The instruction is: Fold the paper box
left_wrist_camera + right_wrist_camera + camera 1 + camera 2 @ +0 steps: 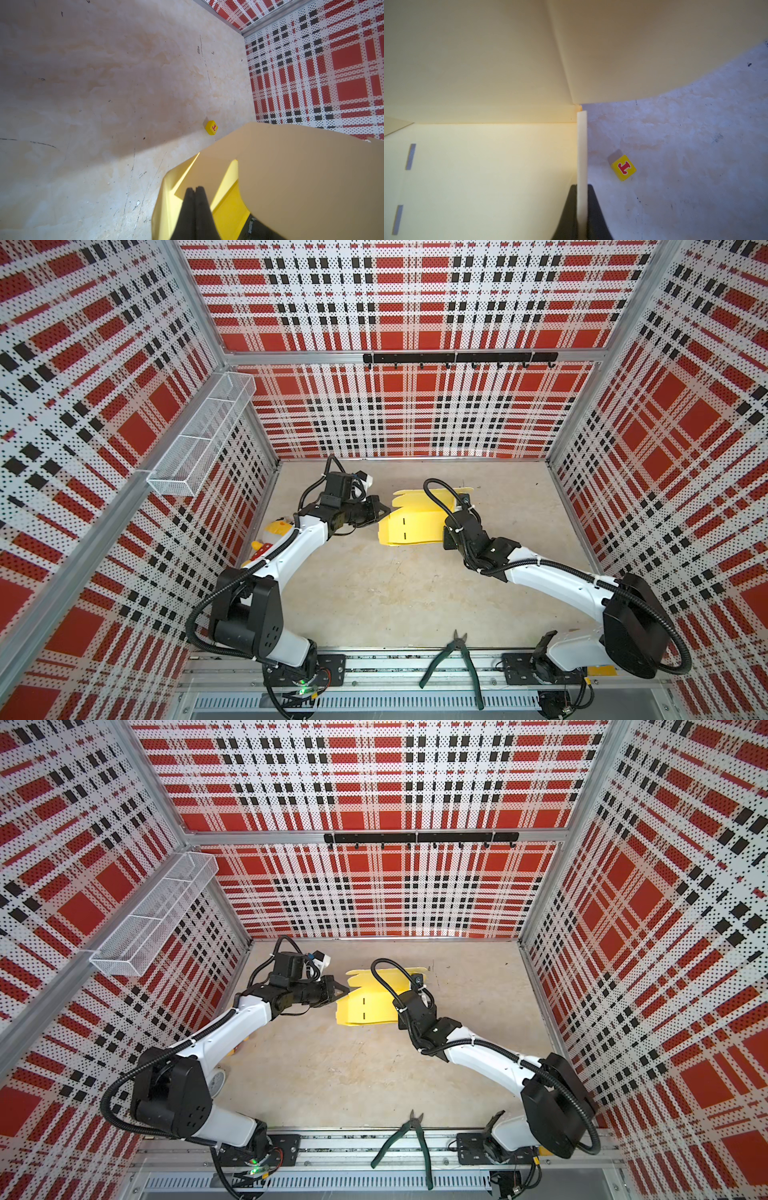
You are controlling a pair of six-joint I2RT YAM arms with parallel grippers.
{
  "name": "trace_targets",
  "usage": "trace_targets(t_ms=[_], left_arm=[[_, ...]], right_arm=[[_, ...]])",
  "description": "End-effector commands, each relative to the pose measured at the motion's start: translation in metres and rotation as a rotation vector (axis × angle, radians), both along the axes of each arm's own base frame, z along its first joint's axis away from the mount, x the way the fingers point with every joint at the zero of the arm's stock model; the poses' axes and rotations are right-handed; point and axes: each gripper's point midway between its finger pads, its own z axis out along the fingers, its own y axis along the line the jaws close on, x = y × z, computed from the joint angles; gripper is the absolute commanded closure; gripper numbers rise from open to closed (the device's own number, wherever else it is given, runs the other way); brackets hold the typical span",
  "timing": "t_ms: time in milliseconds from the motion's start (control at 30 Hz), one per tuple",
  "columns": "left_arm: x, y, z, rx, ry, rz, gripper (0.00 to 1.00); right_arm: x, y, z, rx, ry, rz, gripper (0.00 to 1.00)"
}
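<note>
Evidently half-formed, the paper box (415,524) is held up toward twelve o'clock above the mottled beige table (374,597): thin pale yellow card with slots, creases and rounded flaps. At its three o'clock side the right gripper (581,188) pinches an upright wall edge, probably to steady it. At nine o'clock the left gripper (195,190), clenched on nothing, meets a flap, likely to push it inward. A small glossy yellow cube (624,168) lies nearby.
</note>
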Motion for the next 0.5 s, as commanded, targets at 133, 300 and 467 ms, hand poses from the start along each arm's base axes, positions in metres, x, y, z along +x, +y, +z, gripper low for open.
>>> trace_targets(t_ms=[133,300,467], left_arm=[[-0.009,-0.012,0.020,-0.029,-0.046,-0.040,1.00],[-0.008,-0.011,0.012,-0.037,-0.023,-0.020,1.00],[-0.004,-0.009,0.011,-0.039,-0.019,-0.006,1.00]], right_arm=[[0.009,0.010,0.008,0.065,-0.024,-0.047,1.00],[0.009,0.016,0.011,0.093,-0.048,-0.048,1.00],[0.009,0.020,0.022,0.140,-0.089,-0.033,1.00]])
